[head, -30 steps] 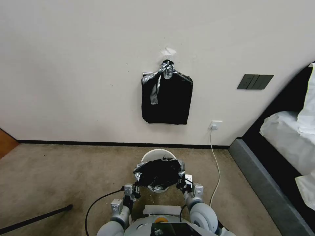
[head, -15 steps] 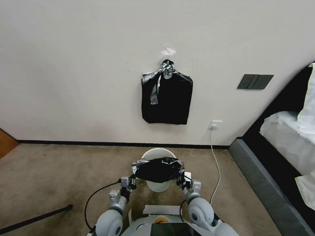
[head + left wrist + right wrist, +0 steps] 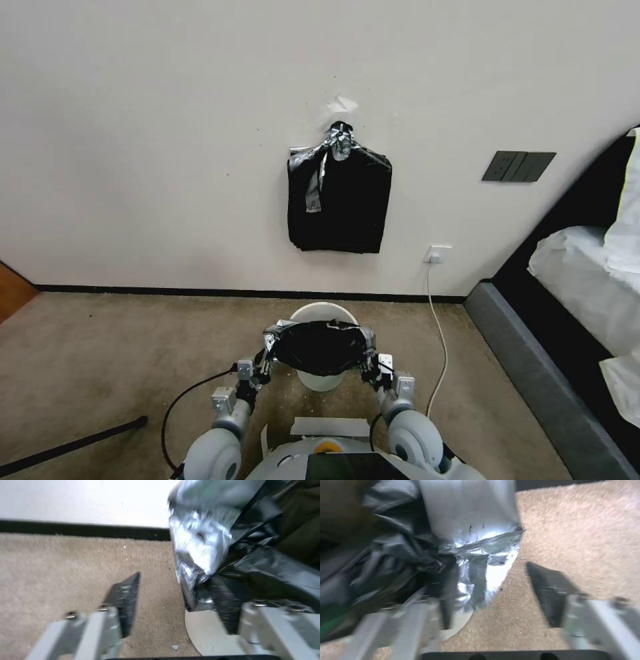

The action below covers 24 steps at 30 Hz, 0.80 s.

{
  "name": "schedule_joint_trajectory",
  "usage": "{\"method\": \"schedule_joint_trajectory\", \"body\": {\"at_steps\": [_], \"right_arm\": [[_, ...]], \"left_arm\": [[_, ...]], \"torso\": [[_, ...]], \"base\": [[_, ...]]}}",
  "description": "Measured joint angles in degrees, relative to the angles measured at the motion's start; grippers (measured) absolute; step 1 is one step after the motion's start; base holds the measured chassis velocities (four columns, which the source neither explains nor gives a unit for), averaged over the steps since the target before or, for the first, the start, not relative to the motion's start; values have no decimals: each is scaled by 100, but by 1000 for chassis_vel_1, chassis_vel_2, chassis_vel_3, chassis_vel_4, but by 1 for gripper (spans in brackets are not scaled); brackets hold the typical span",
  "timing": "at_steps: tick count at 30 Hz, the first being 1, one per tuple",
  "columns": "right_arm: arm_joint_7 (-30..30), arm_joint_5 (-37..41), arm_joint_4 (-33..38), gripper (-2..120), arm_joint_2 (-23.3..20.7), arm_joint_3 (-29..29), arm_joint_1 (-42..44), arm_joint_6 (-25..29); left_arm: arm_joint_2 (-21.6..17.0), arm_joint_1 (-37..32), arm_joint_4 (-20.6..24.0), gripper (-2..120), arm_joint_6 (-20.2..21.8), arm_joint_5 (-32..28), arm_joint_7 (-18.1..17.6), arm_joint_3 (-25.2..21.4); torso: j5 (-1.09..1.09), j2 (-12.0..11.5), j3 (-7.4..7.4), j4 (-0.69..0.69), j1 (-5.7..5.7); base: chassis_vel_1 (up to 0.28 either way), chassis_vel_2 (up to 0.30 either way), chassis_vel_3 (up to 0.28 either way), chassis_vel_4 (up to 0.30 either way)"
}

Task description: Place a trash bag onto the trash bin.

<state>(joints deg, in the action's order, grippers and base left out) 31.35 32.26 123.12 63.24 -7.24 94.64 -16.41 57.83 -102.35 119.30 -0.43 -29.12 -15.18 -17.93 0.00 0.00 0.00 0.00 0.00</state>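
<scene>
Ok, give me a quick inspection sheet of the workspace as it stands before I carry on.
Surface: beige carpet, a few small specks, no spill.
Job's things: trash bag stretched open between both grippers over the near part of the trash bin; far rim bare; cannot tell if the bag is seated on the rim.
Clutter: black strip on the floor at far left.
Grippers: left gripper and right gripper at the bag's two ends, fingers about half open.
Cables: white cable from the wall socket runs down right of the bin; black cable loops by the left arm.
Surroundings: stack of black bags on the wall; bed at right.
</scene>
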Motion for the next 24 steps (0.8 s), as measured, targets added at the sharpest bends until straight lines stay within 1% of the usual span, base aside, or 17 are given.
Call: {"method": "schedule_joint_trajectory", "body": {"at_steps": [1,2,4,5,8,9,11,12,13,15,16,17,20,21,22,23,24], "right_arm": [[-1,-76,82,71,-22,-9,101,42],[-1,-76,82,71,-22,-9,101,42],[-4,-223,260,83,-64,-24,283,119],[-4,-223,260,83,-64,-24,283,119],[-164,-557,484,97,-142,-81,532,359],[-164,-557,484,97,-142,-81,532,359],[-339,-772,583,100,-208,-161,601,611],[-394,-839,614,100,-230,-191,601,723],[-394,-839,614,100,-230,-191,601,723],[-775,-875,754,100,-360,-335,553,996],[-980,-847,796,100,-417,-389,508,1073],[-980,-847,796,100,-417,-389,508,1073],[-2034,-620,861,100,-766,-587,-93,1214],[-2034,-620,861,100,-766,-587,-93,1214],[-2328,-596,802,100,-879,-632,-422,1180],[-2498,-527,751,100,-999,-640,-725,1036],[-2617,-349,691,100,-1155,-623,-1095,760]], "left_arm": [[2,-94,42,63,-87,110,55,-59],[2,-94,42,63,-87,110,55,-59],[19,-236,51,75,-405,378,200,-147],[19,-236,51,75,-405,378,200,-147],[86,-465,-21,91,-1043,945,523,-365],[86,-465,-21,91,-1043,945,523,-365],[185,-596,-49,98,-1431,1132,680,-538],[240,-639,-55,99,-1570,1184,731,-611],[240,-639,-55,99,-1570,1184,731,-611],[452,-773,-73,100,-2005,1411,925,-867],[528,-809,-72,100,-2114,1477,966,-944],[528,-809,-72,100,-2114,1477,966,-944],[887,-903,18,100,-2413,1716,1089,-1233],[887,-903,18,100,-2413,1716,1089,-1233],[971,-905,63,100,-2450,1780,1116,-1297],[1041,-903,113,100,-2458,1826,1128,-1355],[1109,-897,181,100,-2458,1873,1134,-1414]], "torso": [[0,0,0,-1,0],[0,0,0,-1,0],[0,0,0,1,0],[0,0,0,1,0],[0,0,0,-1,0],[0,0,0,-1,0],[0,0,0,-1,0],[0,0,0,-1,0],[0,0,0,-1,0],[0,0,0,-1,0],[0,0,0,-1,0],[0,0,0,-1,0],[1,0,0,0,0],[1,0,0,0,0],[1,0,0,0,0],[1,0,0,1,0],[2,0,0,1,0]], "base": [[0,0,0,0],[0,0,0,0],[0,0,0,0],[0,0,0,0],[0,0,0,0],[0,0,0,0],[0,0,0,0],[0,0,0,0],[0,0,0,0],[0,0,0,0],[0,0,0,0],[0,0,0,0],[0,0,0,0],[0,0,0,0],[0,0,0,0],[0,0,0,0],[0,0,0,0]]}}
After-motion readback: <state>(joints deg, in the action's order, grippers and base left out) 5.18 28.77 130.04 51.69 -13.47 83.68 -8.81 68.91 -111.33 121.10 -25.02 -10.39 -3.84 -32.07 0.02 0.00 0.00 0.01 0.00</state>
